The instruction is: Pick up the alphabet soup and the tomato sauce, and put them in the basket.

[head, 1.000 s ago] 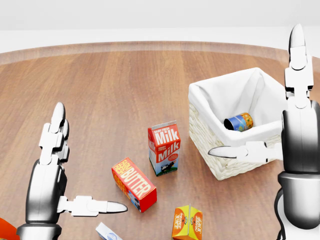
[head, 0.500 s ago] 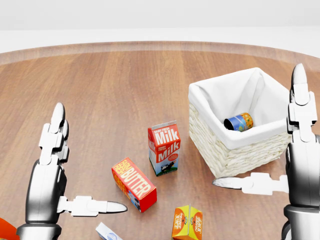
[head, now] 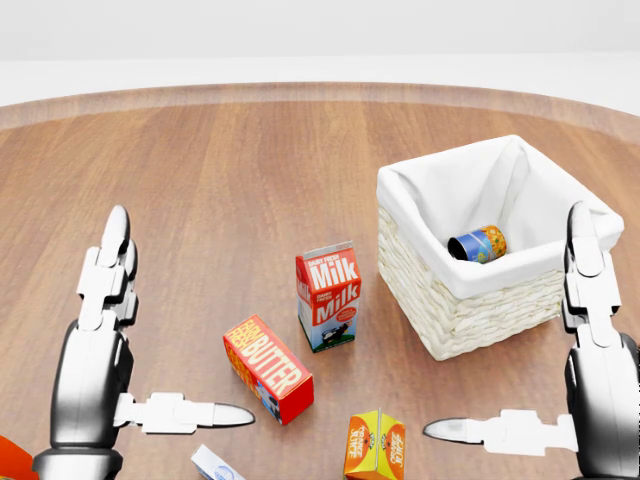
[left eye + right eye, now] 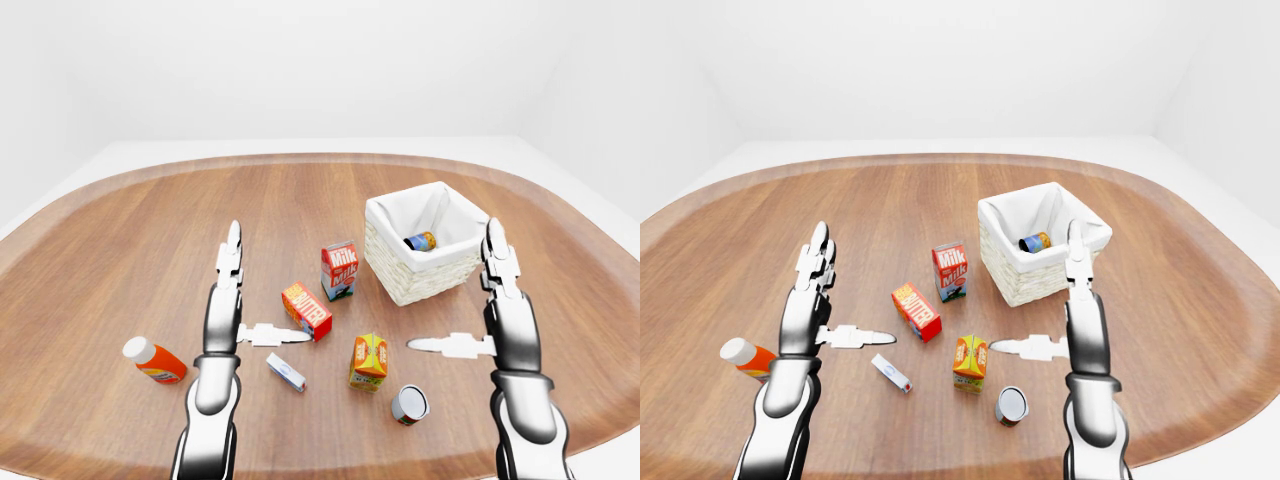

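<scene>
Both hands hold nothing. Right hand [image 4: 478, 325] stands with fingers spread wide, two pointing up and the thumb pointing to the view's left, just below the white-lined wicker basket [image 4: 395, 278] in the left-eye view. Left hand [image 4: 240, 305] is posed the same way, open, with its thumb reaching toward the red butter box [image 4: 307, 311], close to it but apart.

One small blue-and-orange can [image 3: 477, 243] lies on its side inside the basket, against the white cloth lining; its label cannot be read. A second can, grey-lidded with a red wall [image 4: 409, 404], lies on the brown wooden table [image 4: 120, 250] near the bottom of the left-eye view, left of the right forearm and well apart from the basket. Its label also cannot be read.

Around these items, an orange juice carton [image 4: 369, 361] stands just above and left of the loose can. A red-and-white milk carton [image 3: 328, 296] stands upright left of the basket. A small white-and-blue flat box [image 4: 286, 372] lies below the butter box. An orange bottle with a white cap [image 4: 153, 361] stands upright at the left, beside the left forearm.
</scene>
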